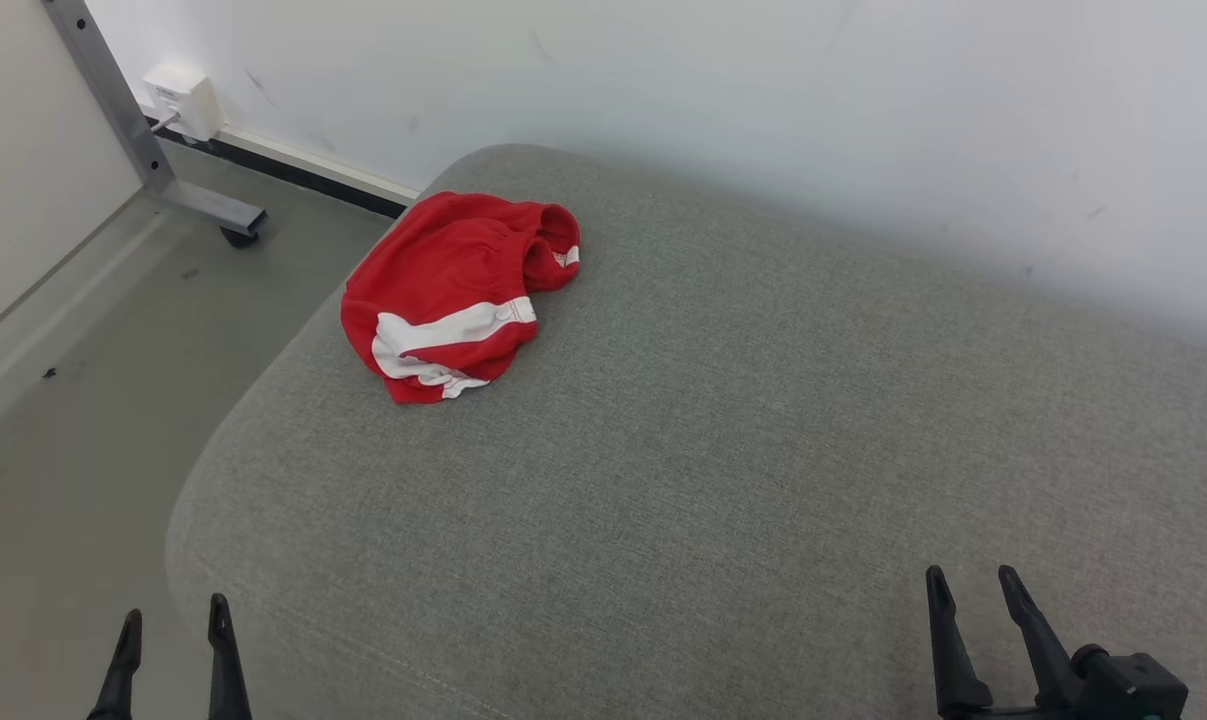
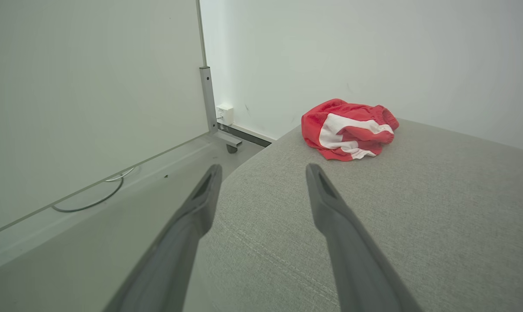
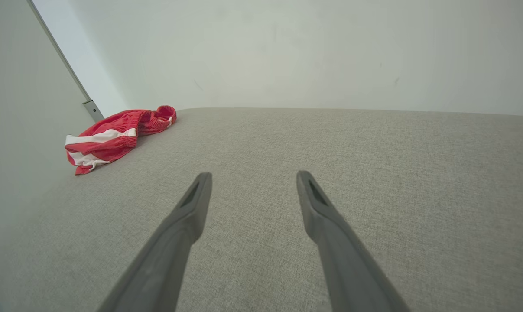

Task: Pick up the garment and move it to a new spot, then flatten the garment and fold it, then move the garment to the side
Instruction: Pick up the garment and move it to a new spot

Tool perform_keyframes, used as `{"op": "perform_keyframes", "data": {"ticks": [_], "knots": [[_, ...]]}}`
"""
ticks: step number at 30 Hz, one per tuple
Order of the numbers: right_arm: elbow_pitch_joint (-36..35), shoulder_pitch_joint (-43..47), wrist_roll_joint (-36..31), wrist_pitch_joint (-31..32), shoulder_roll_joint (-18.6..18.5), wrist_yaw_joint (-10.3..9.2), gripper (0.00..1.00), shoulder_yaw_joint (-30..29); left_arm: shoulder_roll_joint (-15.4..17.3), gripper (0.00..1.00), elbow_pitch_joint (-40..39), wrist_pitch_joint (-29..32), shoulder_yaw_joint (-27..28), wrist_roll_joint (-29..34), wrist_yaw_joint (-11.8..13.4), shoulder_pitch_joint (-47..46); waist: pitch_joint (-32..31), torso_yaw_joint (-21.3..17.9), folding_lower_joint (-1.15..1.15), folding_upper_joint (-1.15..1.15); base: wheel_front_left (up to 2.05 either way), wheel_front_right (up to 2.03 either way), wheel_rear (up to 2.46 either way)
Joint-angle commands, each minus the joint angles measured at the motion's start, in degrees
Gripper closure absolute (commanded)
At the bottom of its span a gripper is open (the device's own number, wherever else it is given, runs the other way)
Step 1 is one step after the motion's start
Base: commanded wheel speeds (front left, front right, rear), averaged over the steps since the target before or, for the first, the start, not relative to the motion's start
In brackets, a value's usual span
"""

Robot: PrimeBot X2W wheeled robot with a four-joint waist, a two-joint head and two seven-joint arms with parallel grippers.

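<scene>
The garment (image 1: 453, 290) is a pair of red shorts with white stripes, lying crumpled near the far left corner of a grey fabric cushion (image 1: 723, 430). It also appears in the left wrist view as the garment (image 2: 348, 129) ahead and to the right, and in the right wrist view as the garment (image 3: 114, 138) far to the left. My left gripper (image 1: 173, 618) hangs open at the lower left, just off the cushion's near left edge. Over the near right part of the cushion my right gripper (image 1: 968, 580) stands open too. Both are empty and well short of the shorts.
A white wall (image 1: 763, 100) runs behind the cushion. Left of it is grey floor (image 1: 93, 400) with a metal frame leg on a caster (image 1: 238, 235), a wall socket box (image 1: 185, 100) and a pale panel (image 2: 79, 95). A cable (image 2: 92, 201) lies along the panel's base.
</scene>
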Motion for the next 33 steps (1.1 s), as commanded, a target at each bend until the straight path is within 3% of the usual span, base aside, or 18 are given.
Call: {"op": "perform_keyframes", "data": {"ticks": [1,16,26,33], "knots": [[0.03,-0.53,0.20,0.07,-0.46,-0.15,0.00,0.01,0.01,0.00,-0.17,-0.17,0.28,-0.25,0.27,-0.08,0.46,-0.78,0.00,0.00,0.00,0.00,0.00],[-3.82,-5.89,-1.38,1.98,-3.50,-0.15,0.00,-1.81,4.51,0.00,2.41,-0.01,0.90,-3.39,-0.83,-17.40,10.17,-12.13,0.00,0.00,0.00,0.00,0.00],[-7.56,-9.14,-2.73,2.06,-4.16,-0.15,0.00,-4.74,10.89,0.00,7.75,2.38,3.18,-6.18,-0.68,-34.02,20.80,-22.25,0.00,0.00,0.00,0.00,0.00],[-10.63,-10.06,-3.47,2.01,-3.84,-0.15,0.00,-7.31,15.24,0.00,12.07,6.09,2.99,-6.36,-0.89,-42.69,26.50,-27.01,0.00,0.00,0.00,0.00,0.00]]}}
